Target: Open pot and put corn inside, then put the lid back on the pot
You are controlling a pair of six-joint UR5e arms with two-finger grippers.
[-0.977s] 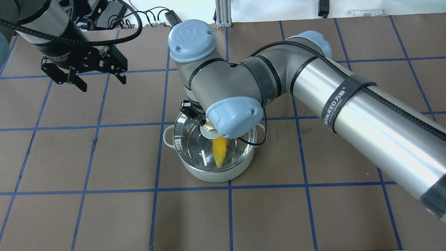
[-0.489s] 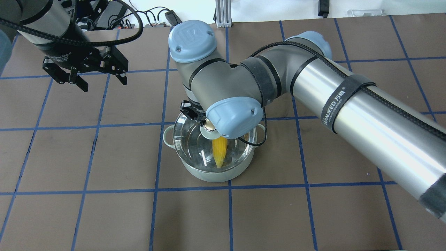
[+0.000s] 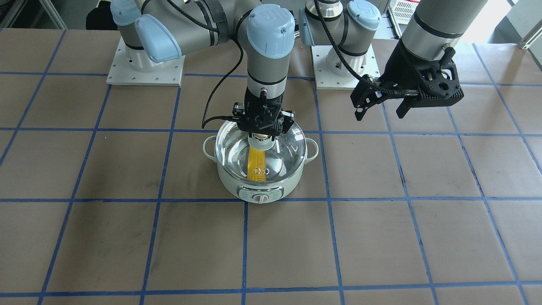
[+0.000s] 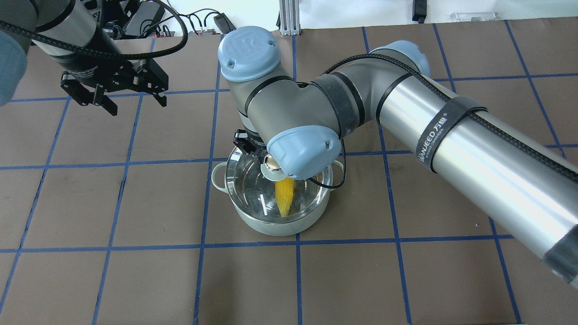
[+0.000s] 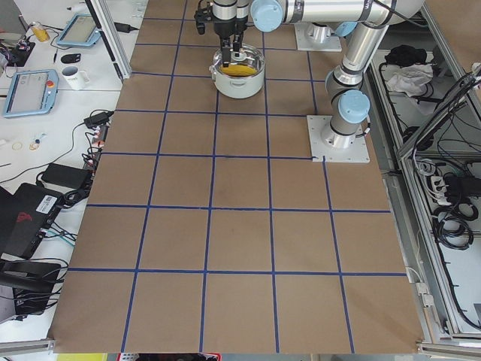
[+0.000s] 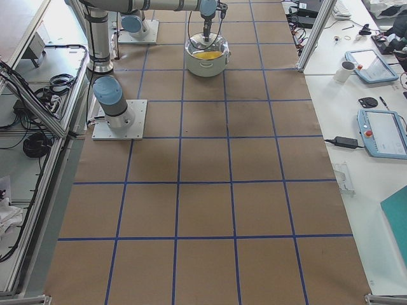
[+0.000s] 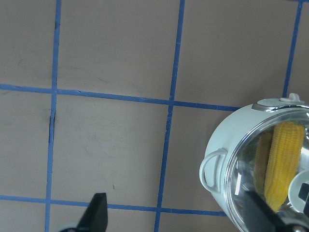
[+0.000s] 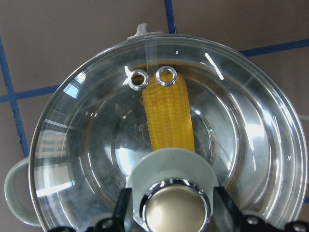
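Lid (image 3: 277,146) seated on pot (image 3: 258,194) rim, corn (image 3: 256,163) inside, right jaws flanking knob (image 8: 175,209), grip unclear, left jaws spread, well aside

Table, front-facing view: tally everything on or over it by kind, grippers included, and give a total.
pot: 1
corn: 1
lid: 1
grippers: 2, the left gripper and the right gripper
Total: 5
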